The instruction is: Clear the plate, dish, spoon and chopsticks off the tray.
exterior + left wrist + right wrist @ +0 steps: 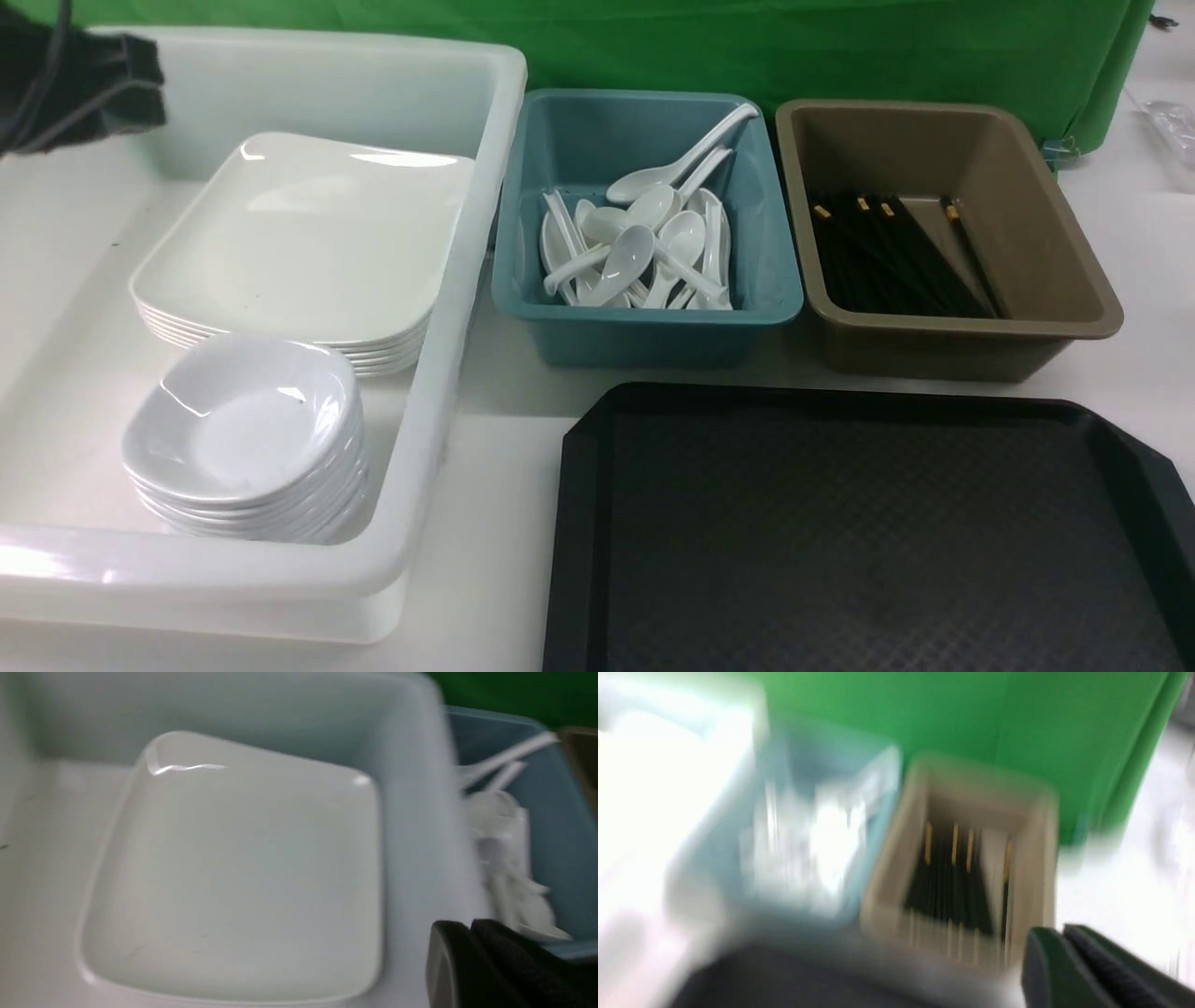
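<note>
Black tray [859, 532] is lying bare; plate [299, 243] is sitting stacked below the left claw [469, 961], chopsticks [957, 891] ahead of the right claw [1064, 966]. Both claws are pinching shut, empty. Risk: withdrawing arms clipping bin rims.
</note>
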